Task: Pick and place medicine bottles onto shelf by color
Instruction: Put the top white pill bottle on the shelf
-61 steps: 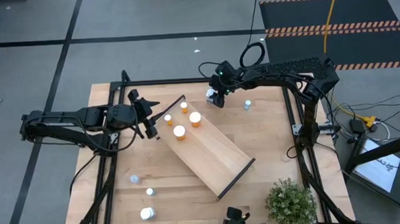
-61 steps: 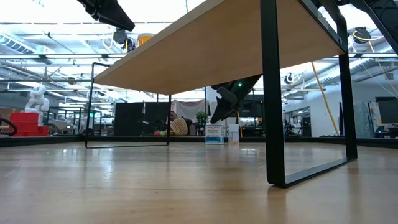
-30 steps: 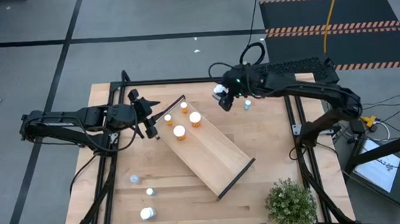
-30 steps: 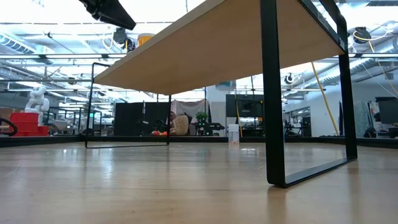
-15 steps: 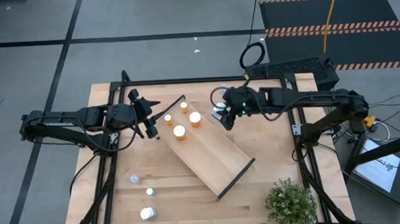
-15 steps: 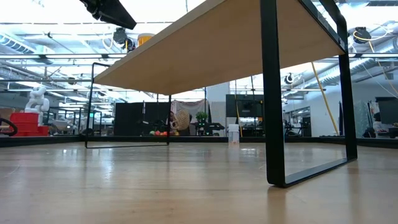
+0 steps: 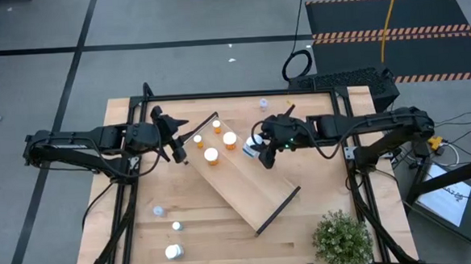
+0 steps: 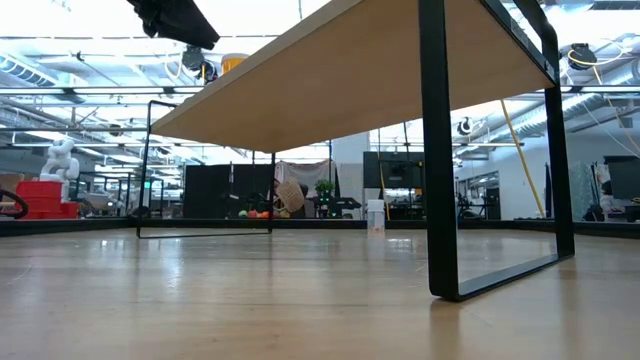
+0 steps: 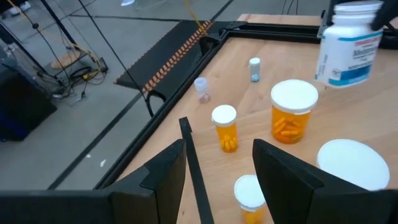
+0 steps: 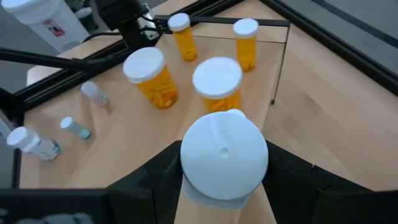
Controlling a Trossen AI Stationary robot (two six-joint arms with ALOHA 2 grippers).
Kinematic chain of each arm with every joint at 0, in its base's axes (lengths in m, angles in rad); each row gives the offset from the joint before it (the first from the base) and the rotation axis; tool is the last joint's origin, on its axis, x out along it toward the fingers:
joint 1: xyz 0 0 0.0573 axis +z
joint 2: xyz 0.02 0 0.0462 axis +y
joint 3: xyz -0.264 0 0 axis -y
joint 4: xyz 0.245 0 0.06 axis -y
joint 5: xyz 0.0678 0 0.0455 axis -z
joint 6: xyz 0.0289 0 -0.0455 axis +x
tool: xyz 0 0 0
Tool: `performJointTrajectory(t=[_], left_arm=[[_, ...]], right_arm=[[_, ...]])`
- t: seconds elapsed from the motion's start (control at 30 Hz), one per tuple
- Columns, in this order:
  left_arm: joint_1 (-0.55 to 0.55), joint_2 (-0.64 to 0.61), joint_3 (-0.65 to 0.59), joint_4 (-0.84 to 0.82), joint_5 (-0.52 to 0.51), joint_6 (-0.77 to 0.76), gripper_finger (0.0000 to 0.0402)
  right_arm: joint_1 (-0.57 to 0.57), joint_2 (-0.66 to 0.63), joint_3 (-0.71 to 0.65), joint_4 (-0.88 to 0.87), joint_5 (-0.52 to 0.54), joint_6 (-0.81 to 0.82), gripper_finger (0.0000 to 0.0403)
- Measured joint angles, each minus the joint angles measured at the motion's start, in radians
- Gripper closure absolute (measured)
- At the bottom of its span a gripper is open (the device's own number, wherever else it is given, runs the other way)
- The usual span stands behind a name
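Observation:
The shelf [image 7: 250, 178] lies slantwise on the table. Several orange white-capped bottles [image 7: 211, 156] stand at its far-left end; they also show in the right wrist view [image 10: 150, 73]. My right gripper [image 7: 260, 152] is above the shelf beside them. It is shut on a white bottle with a blue label [image 7: 252, 148], whose cap fills the right wrist view [image 10: 224, 152]. My left gripper [image 7: 176, 148] is shut on the shelf's far-left end wall [image 9: 191, 155]. Small clear bottles [image 7: 158, 210] stand on the table near the left front. My right gripper pinches the white bottle between its two fingers, just under the cap [image 10: 214, 198], one finger [image 10: 155, 171] on each side. The fingers slant down from the table's right side. The bottle stays upright and clear above the shelf, as the left wrist view [image 9: 348, 53] shows.
Two tiny clear bottles [image 9: 254, 68] [image 9: 200, 87] stand on the table by the far edge. A larger white-capped bottle [image 7: 173, 251] stands near the front left. A potted plant [image 7: 342, 238] stands at the front right corner. The shelf's near-right part is bare.
My right gripper has carried the white bottle from the table's far edge toward the near edge, to above the shelf beside the orange bottles. The bottle stays upright and clear in the hold.

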Motion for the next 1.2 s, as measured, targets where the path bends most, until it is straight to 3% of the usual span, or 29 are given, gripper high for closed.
performJointTrajectory(t=[0.3, 0.53, 0.9, 1.2], left_arm=[[0.0, 0.045, 0.0, 0.002, 0.008, -0.035, 0.0215], [0.0, 0.099, 0.0, 0.019, 0.008, 0.016, 0.0215], [-0.003, 0.084, 0.002, 0.054, 0.008, 0.032, 0.0215], [-0.006, 0.084, 0.002, 0.054, 0.008, 0.035, 0.0215]], right_arm=[[0.035, 0.005, 0.0, 0.005, 0.075, 0.011, 0.0216], [0.053, 0.023, 0.001, 0.015, 0.075, 0.022, 0.0216], [0.043, 0.083, 0.002, 0.063, 0.069, -0.001, 0.0216], [0.045, 0.084, 0.002, -0.019, 0.047, 0.039, 0.0216]])
